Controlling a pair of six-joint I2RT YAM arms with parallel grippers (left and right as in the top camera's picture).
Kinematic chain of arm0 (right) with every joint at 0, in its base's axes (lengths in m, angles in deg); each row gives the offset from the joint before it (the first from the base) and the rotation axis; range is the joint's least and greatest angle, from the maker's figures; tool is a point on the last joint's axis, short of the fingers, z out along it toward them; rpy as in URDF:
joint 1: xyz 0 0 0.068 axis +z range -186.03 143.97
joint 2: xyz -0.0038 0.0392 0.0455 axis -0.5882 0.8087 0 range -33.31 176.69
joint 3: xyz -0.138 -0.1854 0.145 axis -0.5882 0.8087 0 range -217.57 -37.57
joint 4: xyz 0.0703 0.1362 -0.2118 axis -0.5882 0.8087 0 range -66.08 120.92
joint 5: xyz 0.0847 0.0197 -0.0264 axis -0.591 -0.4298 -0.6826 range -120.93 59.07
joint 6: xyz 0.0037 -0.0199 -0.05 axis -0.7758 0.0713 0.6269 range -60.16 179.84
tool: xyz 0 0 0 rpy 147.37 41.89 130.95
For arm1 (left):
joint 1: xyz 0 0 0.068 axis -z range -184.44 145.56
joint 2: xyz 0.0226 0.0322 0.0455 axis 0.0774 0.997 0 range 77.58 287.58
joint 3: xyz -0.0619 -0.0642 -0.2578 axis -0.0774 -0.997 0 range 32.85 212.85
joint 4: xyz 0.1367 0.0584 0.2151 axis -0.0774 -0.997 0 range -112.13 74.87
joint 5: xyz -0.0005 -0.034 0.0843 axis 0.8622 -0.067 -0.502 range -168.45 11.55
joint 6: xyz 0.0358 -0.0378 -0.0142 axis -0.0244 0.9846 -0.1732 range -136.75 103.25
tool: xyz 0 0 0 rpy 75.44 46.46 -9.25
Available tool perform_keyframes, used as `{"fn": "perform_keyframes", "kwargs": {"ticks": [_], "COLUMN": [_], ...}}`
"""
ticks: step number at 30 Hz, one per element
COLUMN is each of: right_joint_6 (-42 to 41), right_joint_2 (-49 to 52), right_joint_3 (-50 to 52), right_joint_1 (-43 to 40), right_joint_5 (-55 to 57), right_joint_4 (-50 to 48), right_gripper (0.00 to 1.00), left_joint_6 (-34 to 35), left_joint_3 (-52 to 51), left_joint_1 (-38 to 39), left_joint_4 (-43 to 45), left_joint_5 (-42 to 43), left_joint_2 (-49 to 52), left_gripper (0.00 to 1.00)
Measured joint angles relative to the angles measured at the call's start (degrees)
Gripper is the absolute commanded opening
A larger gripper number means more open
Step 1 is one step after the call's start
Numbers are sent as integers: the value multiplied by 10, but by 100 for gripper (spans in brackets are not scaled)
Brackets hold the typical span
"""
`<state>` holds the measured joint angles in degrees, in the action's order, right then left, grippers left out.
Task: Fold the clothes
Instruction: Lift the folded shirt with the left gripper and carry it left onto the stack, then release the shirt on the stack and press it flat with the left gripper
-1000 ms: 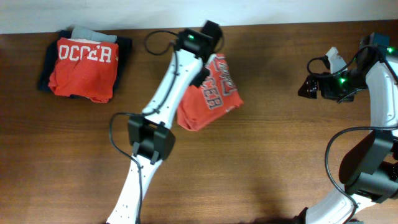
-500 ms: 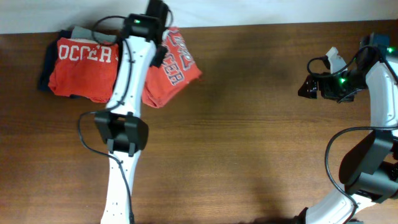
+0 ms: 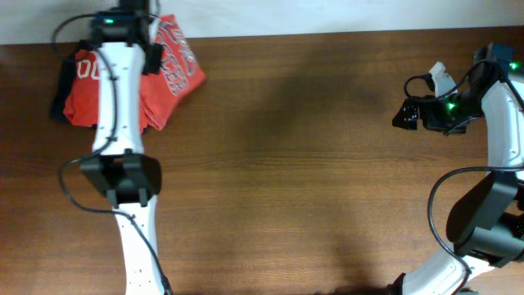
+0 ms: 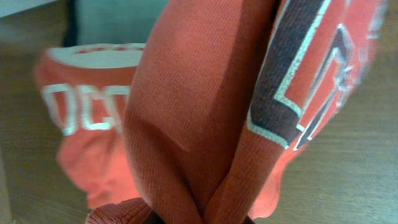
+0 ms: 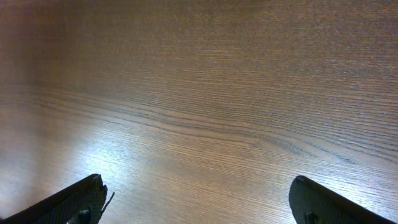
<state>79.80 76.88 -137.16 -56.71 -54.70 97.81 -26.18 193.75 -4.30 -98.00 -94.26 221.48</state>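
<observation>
Folded red shirt [image 3: 176, 74] lengthwise far-to-near (slightly diagonal)

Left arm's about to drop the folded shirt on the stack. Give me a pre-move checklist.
1. Grip: left gripper shut on the held shirt: ok.
2. Position: held shirt hangs at the right edge of the stack, not centred over it: not ok.
3. Fold intact: cloth is bunched at the grip: cannot tell.
4. Stack top: a red shirt lies flat on it: ok.
5. Right gripper open, empty, far from the stack: ok.
</observation>
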Motion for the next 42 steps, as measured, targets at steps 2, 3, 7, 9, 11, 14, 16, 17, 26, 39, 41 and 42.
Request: {"fn": "perform_keyframes", "kwargs": {"ticks": [2, 3, 7, 9, 11, 14, 16, 17, 26, 39, 41, 42], "right_joint_6": [0, 0, 0, 0, 0, 0, 0, 0, 0, 0, 0, 0], "right_joint_2": [0, 0, 0, 0, 0, 0, 0, 0, 0, 0, 0, 0], "right_joint_3": [0, 0, 0, 0, 0, 0, 0, 0, 0, 0, 0, 0], "right_joint_1": [0, 0, 0, 0, 0, 0, 0, 0, 0, 0, 0, 0], "right_joint_5": [0, 0, 0, 0, 0, 0, 0, 0, 0, 0, 0, 0], "right_joint_4": [0, 0, 0, 0, 0, 0, 0, 0, 0, 0, 0, 0], "right_gripper": [99, 99, 99, 99, 99, 99, 99, 99, 99, 99, 99, 99], "left_joint_6": [2, 6, 33, 50, 64, 93, 107, 113, 151, 228, 234, 236], "left_joint_3": [0, 0, 1, 1, 1, 1, 1, 1, -16, -126, -126, -126], "left_joint_1": [-21, -33, -73, -92, -111, -135, -148, -156, -185, -189, -191, -193], "left_joint_4": [7, 10, 17, 17, 17, 17, 17, 17, 17, 73, 73, 73], "left_joint_5": [14, 21, 37, 50, 71, 93, 102, 107, 123, 80, 75, 70], "left_joint_2": [-8, -10, -11, -11, -11, -11, -11, -11, -12, -12, -12, -12], "left_gripper": [0, 0, 0, 0, 0, 0, 0, 0, 0, 20, 84, 99]}}
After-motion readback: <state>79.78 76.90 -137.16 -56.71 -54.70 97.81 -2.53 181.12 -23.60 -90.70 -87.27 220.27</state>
